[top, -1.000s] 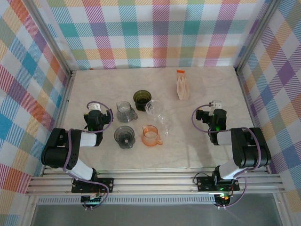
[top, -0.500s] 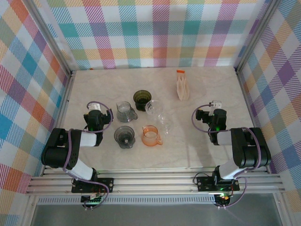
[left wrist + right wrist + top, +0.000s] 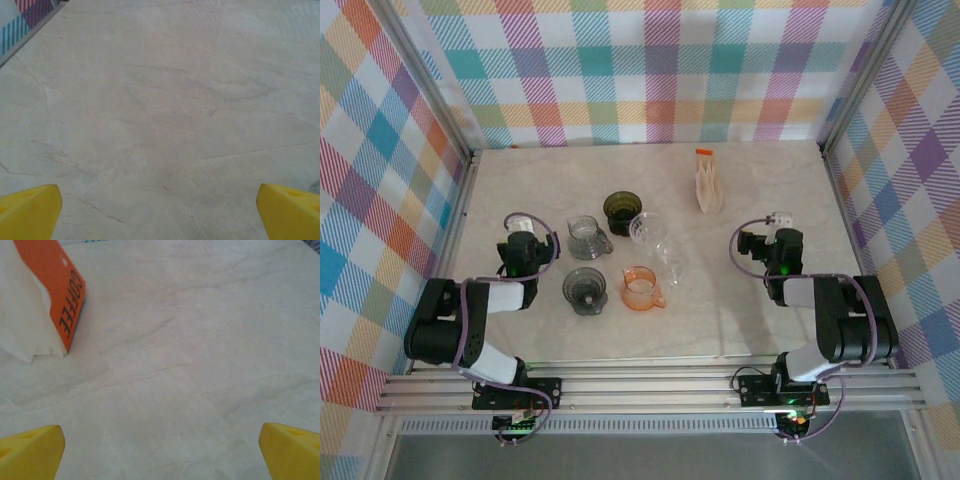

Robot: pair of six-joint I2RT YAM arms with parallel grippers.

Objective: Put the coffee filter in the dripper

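Observation:
The coffee filters (image 3: pixel 708 187) are a white stack with an orange tag, at the back right of the table. In the right wrist view the coffee filters (image 3: pixel 22 315) lie at the upper left, their tag reading COFFEE. Several drippers stand mid-table: dark olive (image 3: pixel 619 210), clear (image 3: pixel 648 228), smoky grey (image 3: pixel 585 236), dark grey (image 3: pixel 585 290) and orange (image 3: pixel 641 287). My left gripper (image 3: pixel 521 224) sits left of the drippers, open and empty; my left gripper (image 3: pixel 160 215) faces bare tabletop. My right gripper (image 3: pixel 779 222) is open, in front and to the right of the filters; nothing lies between the fingers of my right gripper (image 3: pixel 162 455).
The marble table (image 3: pixel 740 320) is boxed in by plaid walls at the back and both sides. A small clear piece (image 3: pixel 670 255) lies beside the clear dripper. A wall edge (image 3: pixel 25 25) shows at the upper left of the left wrist view.
Both arms have kept their grippers in place. The drippers and filters have not moved, and both grippers stay open.

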